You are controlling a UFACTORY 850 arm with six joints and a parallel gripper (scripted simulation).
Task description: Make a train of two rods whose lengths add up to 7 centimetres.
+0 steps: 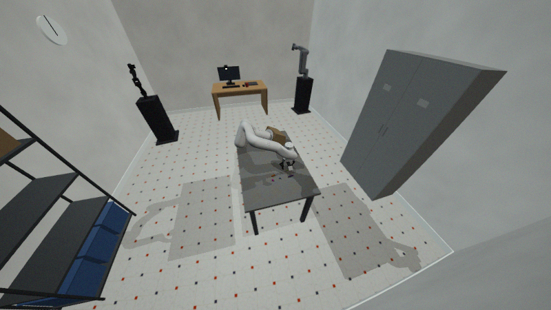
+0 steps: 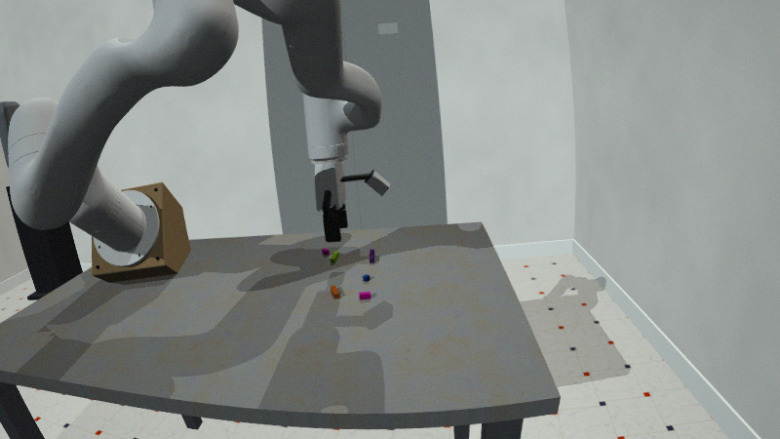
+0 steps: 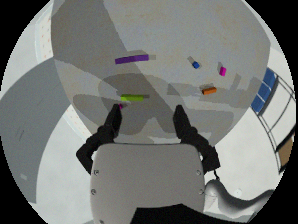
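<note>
Exterior view, desk [image 1: 266, 198] [image 2: 463, 327] [image 3: 200, 30]: far edge beyond the lime pair.
End effector [image 1: 287, 165] [image 2: 333, 233] [image 3: 147, 111]: open, empty, above the desk.
Lime rod [image 2: 333, 257] [image 3: 132, 98]: near that edge, ahead of the fingertips in the wrist view; long axis roughly along the finger line, so gripping its sides likely needs a quarter-turn.
Near magenta rod [image 2: 325, 252] [image 3: 120, 106]: beside it, likely partner.

One camera surveys my table [image 1: 266, 192] [image 2: 436, 339] [image 3: 165, 30] from high and far; another looks across it nearby; my wrist's peers down closely.
</note>
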